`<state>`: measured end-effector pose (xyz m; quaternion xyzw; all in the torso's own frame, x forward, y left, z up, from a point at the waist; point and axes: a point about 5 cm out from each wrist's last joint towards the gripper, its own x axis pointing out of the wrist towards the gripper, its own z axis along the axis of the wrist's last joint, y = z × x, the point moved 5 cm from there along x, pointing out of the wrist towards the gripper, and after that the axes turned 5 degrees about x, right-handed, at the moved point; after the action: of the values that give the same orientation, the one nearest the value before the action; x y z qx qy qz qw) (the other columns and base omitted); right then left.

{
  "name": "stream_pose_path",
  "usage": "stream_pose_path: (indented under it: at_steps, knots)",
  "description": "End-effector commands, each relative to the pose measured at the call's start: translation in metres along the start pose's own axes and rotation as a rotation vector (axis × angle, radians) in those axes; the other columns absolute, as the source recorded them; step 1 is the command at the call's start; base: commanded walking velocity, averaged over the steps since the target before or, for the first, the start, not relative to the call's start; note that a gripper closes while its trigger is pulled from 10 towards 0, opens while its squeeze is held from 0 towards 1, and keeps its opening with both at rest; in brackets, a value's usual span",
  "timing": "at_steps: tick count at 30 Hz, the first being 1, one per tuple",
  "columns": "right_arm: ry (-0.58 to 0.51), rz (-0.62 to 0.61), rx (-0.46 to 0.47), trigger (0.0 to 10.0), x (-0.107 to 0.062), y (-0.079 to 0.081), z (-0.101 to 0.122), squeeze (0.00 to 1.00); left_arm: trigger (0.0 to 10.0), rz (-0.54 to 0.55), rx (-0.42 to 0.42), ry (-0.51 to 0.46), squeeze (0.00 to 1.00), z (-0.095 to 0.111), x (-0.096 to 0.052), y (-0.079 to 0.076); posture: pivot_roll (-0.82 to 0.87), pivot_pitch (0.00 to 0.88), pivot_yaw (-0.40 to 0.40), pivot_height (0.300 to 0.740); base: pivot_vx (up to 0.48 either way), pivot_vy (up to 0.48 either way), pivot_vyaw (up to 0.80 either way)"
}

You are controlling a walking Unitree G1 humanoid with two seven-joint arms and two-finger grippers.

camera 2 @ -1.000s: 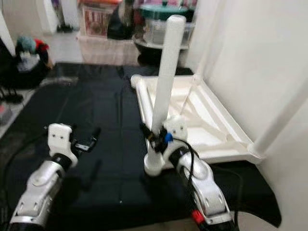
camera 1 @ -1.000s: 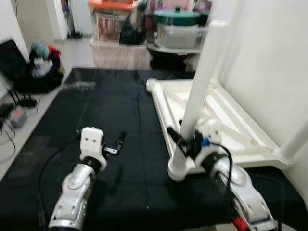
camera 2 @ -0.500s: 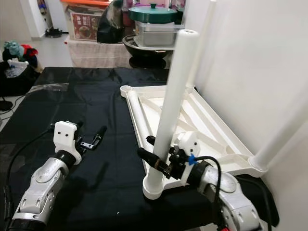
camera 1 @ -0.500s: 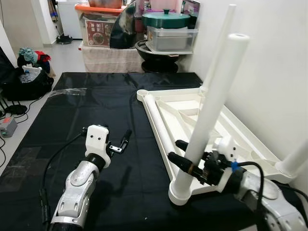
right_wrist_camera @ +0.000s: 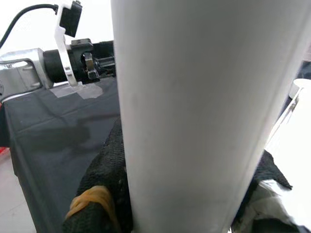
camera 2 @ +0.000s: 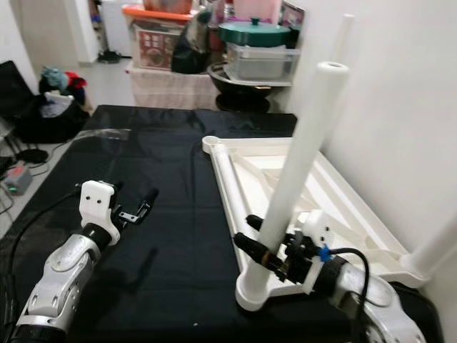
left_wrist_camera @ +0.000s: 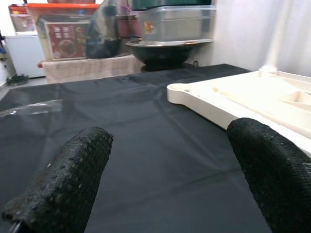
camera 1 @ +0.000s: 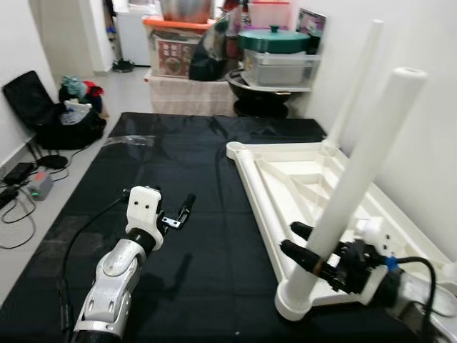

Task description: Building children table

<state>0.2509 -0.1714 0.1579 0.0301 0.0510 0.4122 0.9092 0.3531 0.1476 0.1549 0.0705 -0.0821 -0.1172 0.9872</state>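
A white children's table [camera 1: 300, 179] lies upside down on a black mat [camera 1: 186, 150], against the wall on my right. From its near corner socket [camera 1: 294, 306] rises a white table leg [camera 1: 357, 179], leaning to the right. My right gripper [camera 1: 303, 243] is shut on this leg low down, and its black fingers [right_wrist_camera: 104, 194] press it from both sides. Another leg [camera 1: 353, 86] stands at the table's far corner. My left gripper [camera 1: 178, 214] hovers open over the mat, left of the table, with nothing between its fingers [left_wrist_camera: 63, 184].
Storage boxes [camera 1: 178, 50], a lidded grey bin [camera 1: 278, 61] and a black pan [camera 1: 264, 89] line the far edge of the mat. A black bag [camera 1: 50, 107] and cables [camera 1: 21, 186] lie on the floor to the left. The white wall [camera 1: 428, 43] closes the right side.
The head camera has moved, so the whole scene sits further right and lower. My right gripper still holds the leg at the same low spot. The left arm keeps its pose.
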Motion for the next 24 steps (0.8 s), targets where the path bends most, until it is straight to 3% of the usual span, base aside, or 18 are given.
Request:
stream_pose_path:
  at_steps: [1,7,11,12,14,15,20,21,23,24]
  knots:
    - [0.131,-0.019,0.099,10.0,-0.008,0.0,-0.036,0.0,10.0,-0.012,0.005,0.02,0.0,-0.005,0.0,-0.002,0.05,0.0,-0.051,0.74,0.0,0.0,0.0]
    - [0.147,0.05,0.151,10.0,-0.009,0.02,-0.046,0.0,10.0,-0.018,0.005,0.027,0.0,-0.006,-0.002,-0.002,0.05,0.0,-0.058,0.74,0.0,0.0,0.0]
    - [0.119,-0.011,0.167,10.0,-0.002,0.007,-0.043,0.0,10.0,-0.015,0.001,0.029,0.0,-0.007,-0.002,-0.002,0.05,0.0,-0.06,0.74,0.0,0.0,0.0]
    - [0.123,-0.002,0.171,10.0,-0.001,0.008,-0.042,0.12,10.0,-0.014,0.001,0.029,0.0,-0.007,-0.002,-0.002,0.06,0.0,-0.061,0.74,0.0,0.0,-0.8]
    - [0.131,-0.003,0.151,10.0,0.003,0.009,-0.04,0.08,10.0,-0.012,0.0,0.029,0.0,-0.007,-0.002,-0.001,0.06,0.0,-0.061,0.74,0.0,0.0,-0.8]
    - [0.112,0.002,0.146,10.0,0.005,0.009,-0.036,0.0,10.0,-0.012,0.001,0.028,0.0,-0.007,-0.003,-0.001,0.06,0.0,-0.063,0.74,0.0,0.0,-0.74]
    - [0.094,0.006,0.111,10.0,0.009,0.01,-0.031,0.0,10.0,-0.013,0.002,0.028,0.0,-0.007,-0.003,-0.002,0.06,0.0,-0.065,0.74,0.0,0.0,-0.45]
    - [0.037,0.004,0.102,10.0,0.016,0.01,-0.019,0.42,10.0,-0.013,0.003,0.029,0.0,-0.007,-0.003,-0.003,0.06,0.0,-0.07,0.74,0.0,0.0,0.0]
    - [0.015,0.009,0.105,10.0,0.018,0.011,-0.015,0.42,10.0,-0.013,0.004,0.03,0.0,-0.008,-0.003,-0.003,0.06,0.0,-0.07,0.74,0.0,0.0,0.0]
    - [-0.001,0.014,0.111,10.0,0.02,0.012,-0.013,1.0,10.0,-0.013,0.004,0.03,0.0,-0.008,-0.003,-0.003,0.06,0.0,-0.073,0.74,0.0,0.0,0.0]
